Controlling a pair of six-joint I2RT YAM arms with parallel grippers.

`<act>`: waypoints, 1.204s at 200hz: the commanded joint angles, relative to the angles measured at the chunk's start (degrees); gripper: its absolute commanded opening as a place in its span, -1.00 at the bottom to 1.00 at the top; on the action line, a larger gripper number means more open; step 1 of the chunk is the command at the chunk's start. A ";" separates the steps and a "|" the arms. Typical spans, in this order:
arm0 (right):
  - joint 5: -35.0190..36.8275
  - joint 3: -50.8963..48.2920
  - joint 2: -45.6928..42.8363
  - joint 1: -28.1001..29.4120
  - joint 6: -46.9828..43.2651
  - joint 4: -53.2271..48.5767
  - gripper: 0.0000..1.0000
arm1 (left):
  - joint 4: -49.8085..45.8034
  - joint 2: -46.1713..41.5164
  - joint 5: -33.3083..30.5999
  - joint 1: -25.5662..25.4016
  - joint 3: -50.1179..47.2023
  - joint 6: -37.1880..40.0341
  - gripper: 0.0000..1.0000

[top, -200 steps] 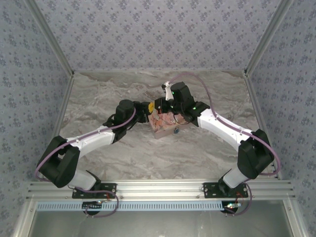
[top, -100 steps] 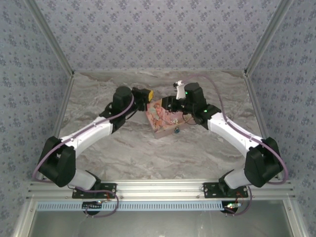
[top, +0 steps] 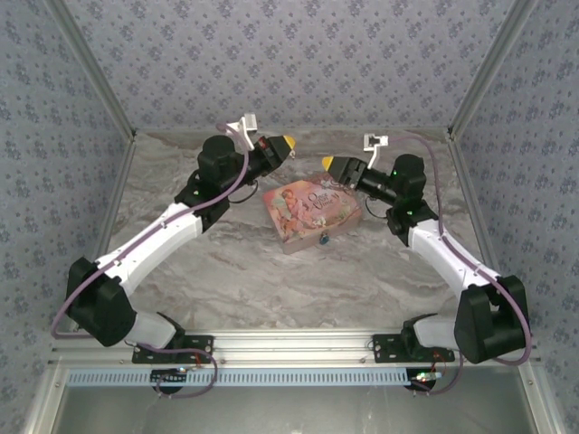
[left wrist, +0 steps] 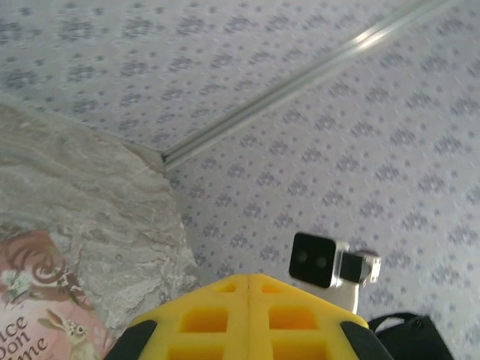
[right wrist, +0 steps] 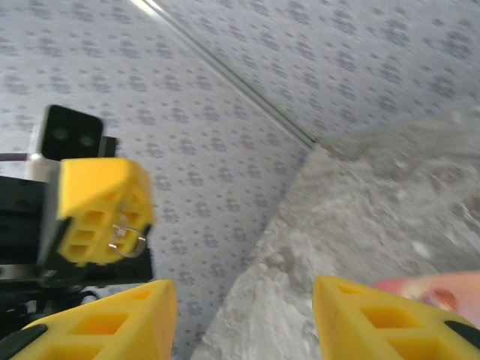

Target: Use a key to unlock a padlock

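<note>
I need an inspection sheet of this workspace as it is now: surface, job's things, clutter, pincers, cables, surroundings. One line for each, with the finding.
Surface: grey marbled tabletop.
Job's things: tiny blue padlock with silvery part at the near edge of the pink illustrated box; small silvery ring, perhaps the key's.
Clutter: nothing seen.
Pincers: left pincer shut on that ring, above the table; right pincer open, nothing between its fingers, near the box's far edge.
Cables: purple cables run along both arms.
Surroundings: patterned lilac walls; aluminium frame.
</note>
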 commanded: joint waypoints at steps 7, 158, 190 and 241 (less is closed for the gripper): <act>-4.08 -0.37 -0.09 0.16 8.52 17.12 0.04 | 8.63 1.24 8.51 -0.21 3.50 4.46 -1.00; -4.56 6.86 4.82 6.27 7.81 18.09 -0.13 | 15.62 3.85 13.31 -0.92 3.37 0.30 -1.00; -4.10 7.06 4.91 6.64 7.90 17.57 -0.23 | 15.70 4.10 13.11 -0.92 3.28 0.17 -1.00; -3.75 7.72 5.30 7.04 8.00 16.94 -0.36 | 15.94 4.43 13.34 -0.87 3.20 -0.13 -1.00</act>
